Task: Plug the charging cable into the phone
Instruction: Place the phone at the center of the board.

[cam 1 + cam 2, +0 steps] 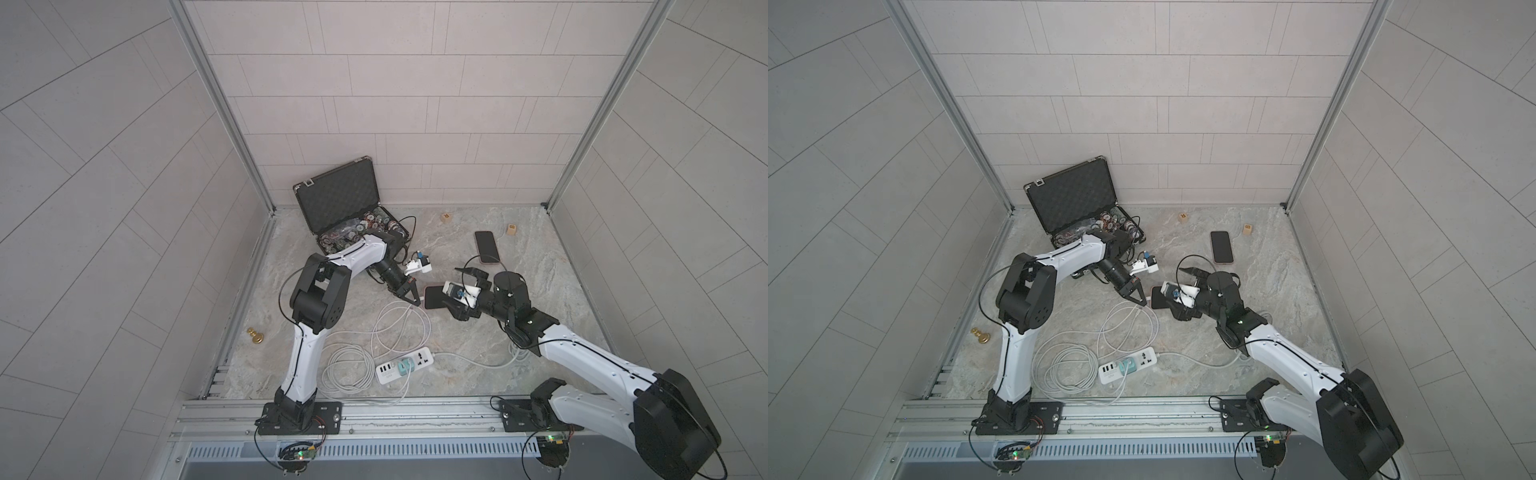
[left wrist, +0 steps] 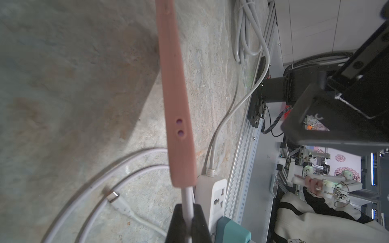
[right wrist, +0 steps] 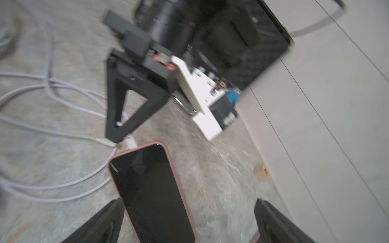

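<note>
Pink-cased phone (image 3: 151,189) lying on table (image 1: 557,291) near centre, left gripper (image 1: 413,300) pinching white charging cable (image 2: 187,197) just behind plug, plug meeting phone's end, right gripper (image 3: 188,203) fingers spread wide, straddling phone's other end.

The light is soft, with faint shadows. My right wrist view smears the background. Walls (image 1: 83,208) bend at the edges.
</note>
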Tool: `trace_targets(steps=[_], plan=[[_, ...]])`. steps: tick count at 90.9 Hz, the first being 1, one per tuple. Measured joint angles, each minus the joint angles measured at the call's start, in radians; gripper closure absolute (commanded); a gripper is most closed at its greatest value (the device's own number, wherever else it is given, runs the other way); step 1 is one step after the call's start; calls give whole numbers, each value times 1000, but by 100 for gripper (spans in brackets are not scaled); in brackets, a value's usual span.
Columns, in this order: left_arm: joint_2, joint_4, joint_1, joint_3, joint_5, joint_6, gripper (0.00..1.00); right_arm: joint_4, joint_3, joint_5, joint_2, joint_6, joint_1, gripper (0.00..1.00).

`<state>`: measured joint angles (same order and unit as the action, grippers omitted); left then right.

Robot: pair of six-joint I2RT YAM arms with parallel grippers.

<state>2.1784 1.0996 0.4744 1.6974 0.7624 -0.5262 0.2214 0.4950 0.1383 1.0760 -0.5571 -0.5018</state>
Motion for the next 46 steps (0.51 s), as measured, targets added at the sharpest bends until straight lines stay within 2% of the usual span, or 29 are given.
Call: trace_targets(steps=[9, 20, 33, 46], plan=[[34, -23, -37, 50, 26, 54, 100, 13, 8, -269, -10, 389, 9, 0], [61, -64, -69, 82, 39, 121, 100, -132, 64, -406, -43, 832, 57, 4], [93, -106, -84, 86, 42, 180, 100, -219, 63, -360, -39, 1330, 103, 14], [137, -133, -79, 95, 41, 225, 99, -204, 15, -239, 95, 1666, 103, 14]])
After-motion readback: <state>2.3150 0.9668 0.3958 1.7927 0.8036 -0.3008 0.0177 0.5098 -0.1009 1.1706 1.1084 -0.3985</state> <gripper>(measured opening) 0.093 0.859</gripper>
